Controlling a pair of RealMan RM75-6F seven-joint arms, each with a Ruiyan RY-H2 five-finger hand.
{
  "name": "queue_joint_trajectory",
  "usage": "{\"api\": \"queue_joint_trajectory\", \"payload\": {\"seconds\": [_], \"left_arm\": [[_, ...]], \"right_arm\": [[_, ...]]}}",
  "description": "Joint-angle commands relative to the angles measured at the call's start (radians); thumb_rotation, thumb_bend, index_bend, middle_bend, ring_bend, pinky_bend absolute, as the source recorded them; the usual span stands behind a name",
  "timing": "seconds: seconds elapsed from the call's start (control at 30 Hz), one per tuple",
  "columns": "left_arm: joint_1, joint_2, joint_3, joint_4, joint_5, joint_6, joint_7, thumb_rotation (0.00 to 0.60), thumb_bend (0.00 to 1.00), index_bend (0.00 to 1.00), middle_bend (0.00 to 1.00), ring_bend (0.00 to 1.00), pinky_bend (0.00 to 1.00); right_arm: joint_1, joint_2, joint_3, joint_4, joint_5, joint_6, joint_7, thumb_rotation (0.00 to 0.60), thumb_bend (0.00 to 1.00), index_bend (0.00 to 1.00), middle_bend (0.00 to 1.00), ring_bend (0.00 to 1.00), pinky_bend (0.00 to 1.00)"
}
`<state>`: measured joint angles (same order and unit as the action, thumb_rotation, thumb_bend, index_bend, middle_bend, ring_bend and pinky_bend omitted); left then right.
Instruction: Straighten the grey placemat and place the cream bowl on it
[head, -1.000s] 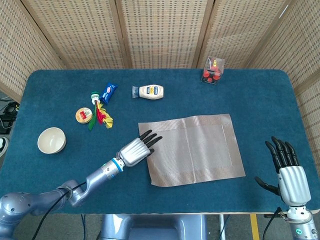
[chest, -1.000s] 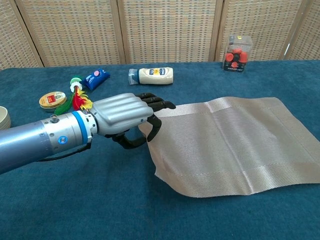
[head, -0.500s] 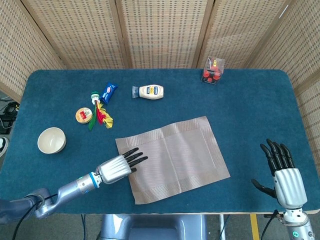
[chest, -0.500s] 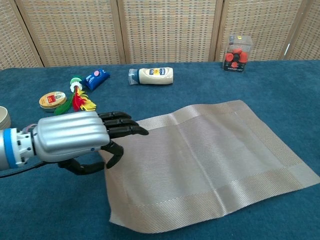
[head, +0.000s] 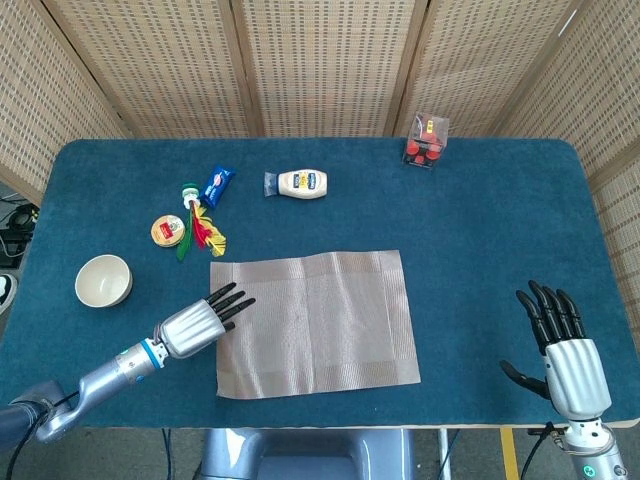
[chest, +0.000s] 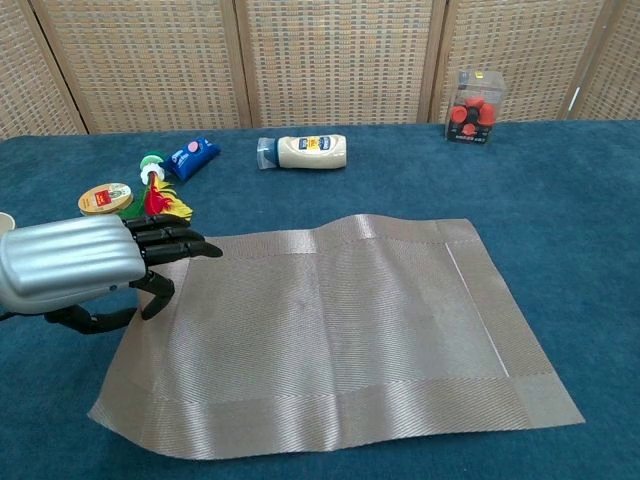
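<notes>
The grey placemat (head: 315, 320) (chest: 330, 340) lies flat on the blue table near the front edge, its sides nearly parallel to the table's. My left hand (head: 195, 323) (chest: 90, 270) is at the mat's left edge, fingers stretched over the cloth and thumb below, pinching the edge. The cream bowl (head: 103, 280) stands upright and empty on the table left of the mat, apart from it; in the chest view only a sliver of the bowl (chest: 4, 222) shows at the left border. My right hand (head: 560, 345) hovers at the front right corner, fingers spread, holding nothing.
A mayonnaise bottle (head: 300, 184) (chest: 305, 151) lies behind the mat. A blue packet (head: 219, 184), a round tin (head: 169, 231) and a feathered toy (head: 200, 232) sit at the back left. A clear box of red items (head: 426, 140) stands at the back right. Woven screens close off the rear.
My left hand has dragged the placemat to the left and toward the front, turning it from skewed to nearly square with the table. The right hand shifted slightly.
</notes>
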<state>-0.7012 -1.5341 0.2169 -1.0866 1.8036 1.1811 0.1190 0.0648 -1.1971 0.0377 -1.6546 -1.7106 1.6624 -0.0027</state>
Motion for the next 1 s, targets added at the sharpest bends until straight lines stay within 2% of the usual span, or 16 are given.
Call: {"api": "queue_joint_trajectory", "payload": {"seconds": [0.03,0.3,0.67,0.73,0.77,0.8,0.87,0.9,1.0], "left_arm": [[0.018,-0.018,-0.024,0.019,-0.031,-0.008,0.003,0.600,0.57,0.82,0.00,0.00,0.00],[0.024,-0.026,-0.037,0.012,-0.037,-0.025,0.024,0.600,0.57,0.82,0.00,0.00,0.00],[0.033,-0.024,-0.028,0.010,-0.013,-0.022,0.024,0.600,0.57,0.80,0.00,0.00,0.00],[0.036,-0.022,-0.029,0.012,-0.009,-0.015,0.024,0.600,0.52,0.66,0.00,0.00,0.00],[0.037,-0.018,-0.030,0.016,-0.006,-0.011,0.028,0.600,0.41,0.46,0.00,0.00,0.00],[0.038,-0.015,-0.030,0.018,-0.005,-0.011,0.030,0.600,0.24,0.24,0.00,0.00,0.00],[0.038,-0.002,-0.027,0.016,-0.006,-0.019,0.026,0.600,0.03,0.02,0.00,0.00,0.00],[0.038,0.011,-0.024,0.007,-0.009,-0.025,0.017,0.600,0.00,0.00,0.00,0.00,0.00],[0.040,0.067,-0.013,-0.046,-0.002,-0.009,-0.017,0.600,0.00,0.00,0.00,0.00,0.00]], "right_arm": [[-0.001,0.000,0.000,0.000,-0.001,0.000,-0.002,0.600,0.00,0.06,0.00,0.00,0.00],[-0.003,0.002,0.000,-0.001,-0.004,0.002,0.000,0.600,0.00,0.06,0.00,0.00,0.00],[-0.007,0.006,0.002,-0.003,-0.009,0.008,0.006,0.600,0.00,0.06,0.00,0.00,0.00],[-0.007,0.006,0.002,-0.002,-0.011,0.007,0.006,0.600,0.00,0.06,0.00,0.00,0.00],[-0.006,0.006,0.001,-0.002,-0.012,0.007,0.005,0.600,0.00,0.06,0.00,0.00,0.00],[-0.007,0.006,0.001,-0.002,-0.013,0.007,0.005,0.600,0.00,0.06,0.00,0.00,0.00],[-0.007,0.006,0.000,-0.002,-0.014,0.007,0.003,0.600,0.00,0.06,0.00,0.00,0.00],[-0.007,0.006,0.000,-0.003,-0.014,0.007,0.003,0.600,0.00,0.06,0.00,0.00,0.00],[-0.008,0.007,0.001,-0.003,-0.014,0.007,0.003,0.600,0.00,0.06,0.00,0.00,0.00]]}}
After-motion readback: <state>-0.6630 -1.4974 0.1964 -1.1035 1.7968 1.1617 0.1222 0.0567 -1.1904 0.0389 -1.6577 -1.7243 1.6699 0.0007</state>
